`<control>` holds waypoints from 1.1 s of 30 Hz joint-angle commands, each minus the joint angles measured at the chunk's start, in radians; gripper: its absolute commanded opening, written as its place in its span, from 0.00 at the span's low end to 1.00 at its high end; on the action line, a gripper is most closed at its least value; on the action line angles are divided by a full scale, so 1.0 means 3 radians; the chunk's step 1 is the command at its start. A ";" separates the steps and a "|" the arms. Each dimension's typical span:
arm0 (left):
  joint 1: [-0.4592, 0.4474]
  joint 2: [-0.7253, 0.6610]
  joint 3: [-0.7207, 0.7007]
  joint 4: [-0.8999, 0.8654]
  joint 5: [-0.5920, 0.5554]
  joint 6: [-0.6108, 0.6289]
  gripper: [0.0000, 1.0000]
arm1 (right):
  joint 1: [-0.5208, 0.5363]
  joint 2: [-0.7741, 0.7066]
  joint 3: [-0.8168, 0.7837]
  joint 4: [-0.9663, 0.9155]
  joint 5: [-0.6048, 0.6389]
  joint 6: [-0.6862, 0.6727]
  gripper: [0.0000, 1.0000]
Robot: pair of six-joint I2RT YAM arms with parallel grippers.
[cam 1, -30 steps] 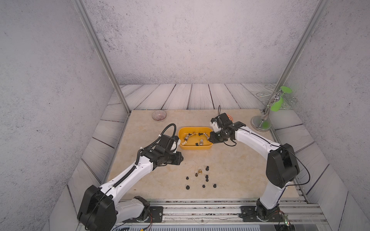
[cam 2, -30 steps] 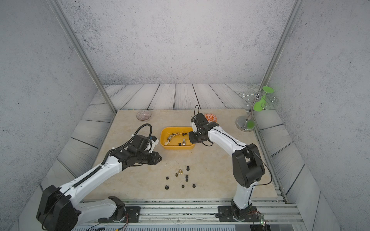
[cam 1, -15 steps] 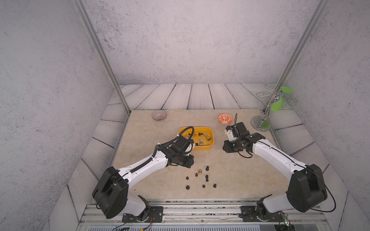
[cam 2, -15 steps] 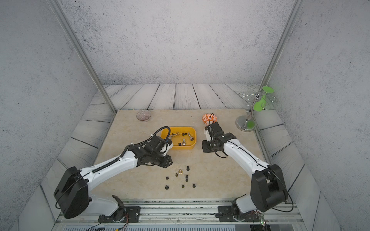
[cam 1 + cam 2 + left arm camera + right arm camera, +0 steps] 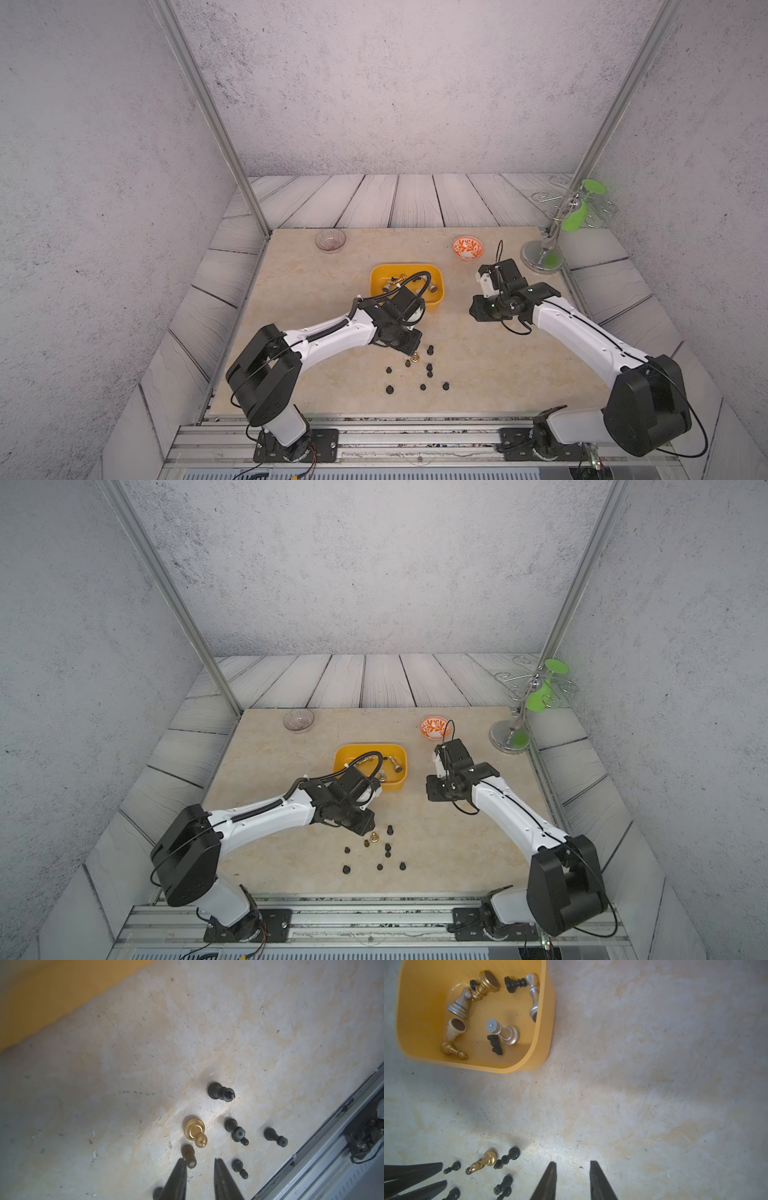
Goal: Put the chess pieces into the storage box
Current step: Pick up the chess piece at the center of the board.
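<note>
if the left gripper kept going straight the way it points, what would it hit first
Probably the gold chess piece, standing just ahead of the left gripper. A duller brown piece beside one fingertip may be brushed sooner; depth is unclear.

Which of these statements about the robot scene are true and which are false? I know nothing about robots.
1. The yellow storage box already holds several chess pieces. True.
2. Every piece left on the table is black. False: a gold piece stands among the black pieces.
3. The right gripper is holding a piece. False: its jaws are apart with nothing between them, over bare table.
4. The left gripper hangs, empty, over the pieces on the table. True.
5. The clear glass bowl has pieces in it. False: none shows in it.
</note>
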 commanded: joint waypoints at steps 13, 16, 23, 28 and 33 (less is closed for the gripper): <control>-0.0147 0.0340 0.0237 -0.0103 -0.0232 0.0053 0.27 | -0.0028 -0.0130 -0.0077 -0.0029 -0.0017 0.0053 0.30; -0.0158 0.0397 0.0250 -0.0116 -0.0238 0.0066 0.27 | -0.0033 -0.0128 -0.0076 -0.0029 -0.0022 0.0049 0.30; -0.0171 0.0448 0.0211 -0.0121 -0.0295 0.0043 0.27 | -0.0029 -0.0118 -0.0092 -0.0024 -0.0041 0.0057 0.30; -0.0174 0.0499 0.0214 -0.0121 -0.0300 0.0046 0.27 | -0.0033 -0.0120 -0.0120 -0.0013 -0.0058 0.0063 0.30; -0.0179 0.0550 0.0212 -0.0121 -0.0299 0.0051 0.27 | -0.0032 -0.0131 -0.0144 -0.0008 -0.0053 0.0068 0.30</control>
